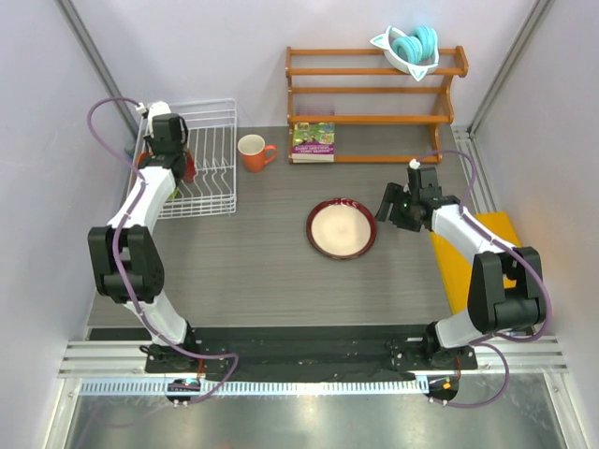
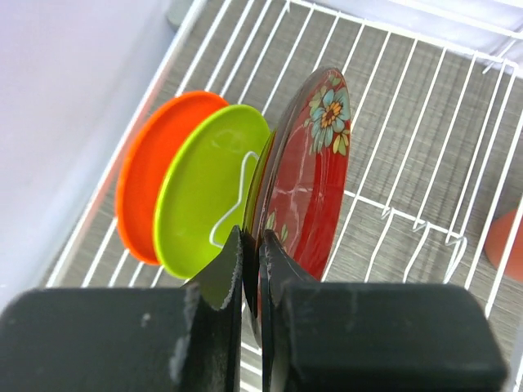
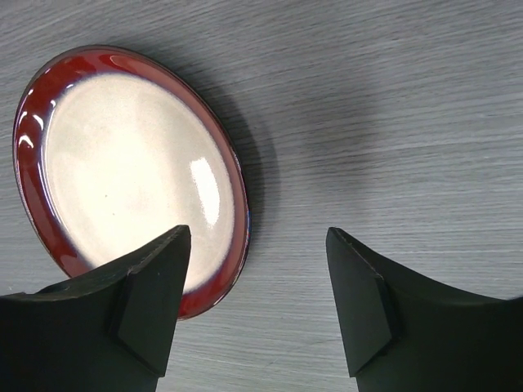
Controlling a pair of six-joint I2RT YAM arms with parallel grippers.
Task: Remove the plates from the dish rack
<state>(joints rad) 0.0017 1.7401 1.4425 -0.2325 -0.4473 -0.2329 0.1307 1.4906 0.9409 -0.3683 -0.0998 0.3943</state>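
Note:
The white wire dish rack (image 1: 213, 159) stands at the far left. In the left wrist view (image 2: 392, 27) it holds three upright plates: an orange plate (image 2: 143, 188), a lime green plate (image 2: 200, 192) and a dark red plate with flowers (image 2: 315, 180). My left gripper (image 2: 252, 238) reaches down into the rack (image 1: 171, 148) and is shut on the near rim of the dark red plate. A red-rimmed plate with a cream face (image 1: 341, 228) lies flat on the table, also in the right wrist view (image 3: 122, 163). My right gripper (image 3: 257, 233) is open and empty, just right of that plate (image 1: 388, 208).
An orange mug (image 1: 253, 152) stands right of the rack. A book (image 1: 314, 140) lies in front of a wooden three-tier shelf (image 1: 374, 91), which carries a white bowl with teal rings (image 1: 412, 47). A yellow mat (image 1: 456, 271) lies at the table's right edge under the right arm.

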